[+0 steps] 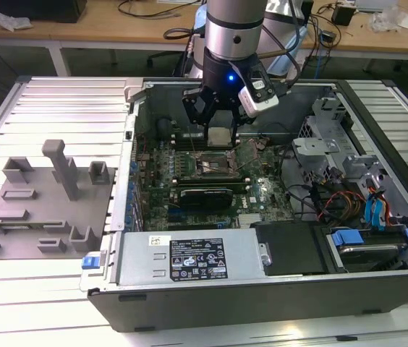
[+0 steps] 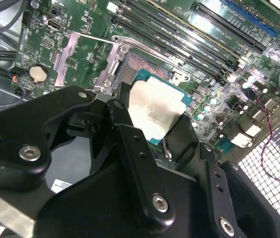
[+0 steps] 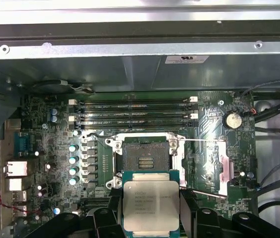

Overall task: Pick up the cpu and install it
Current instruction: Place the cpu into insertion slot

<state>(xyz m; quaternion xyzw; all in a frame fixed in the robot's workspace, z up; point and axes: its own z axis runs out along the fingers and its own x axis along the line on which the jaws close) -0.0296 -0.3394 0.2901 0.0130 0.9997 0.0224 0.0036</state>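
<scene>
Your gripper [image 1: 218, 124] is clamped on the cpu [image 3: 150, 206], with a finger [image 2: 125, 131] pressing on each of two opposite edges and the silver top facing the wrist cameras. You have the cpu held over the open socket [image 3: 145, 161] of the green motherboard [image 3: 55, 148], not seated in it. The socket's hinged plate [image 3: 219, 166] lies folded back beside the socket.

a ribbed aluminium counter [image 1: 52, 101] spans the exterior view, glaring bright along its near edge. behind it stands a long wooden workbench [image 1: 110, 29] on white legs [image 1: 58, 58], strewn with black cables [image 1: 177, 33].
</scene>
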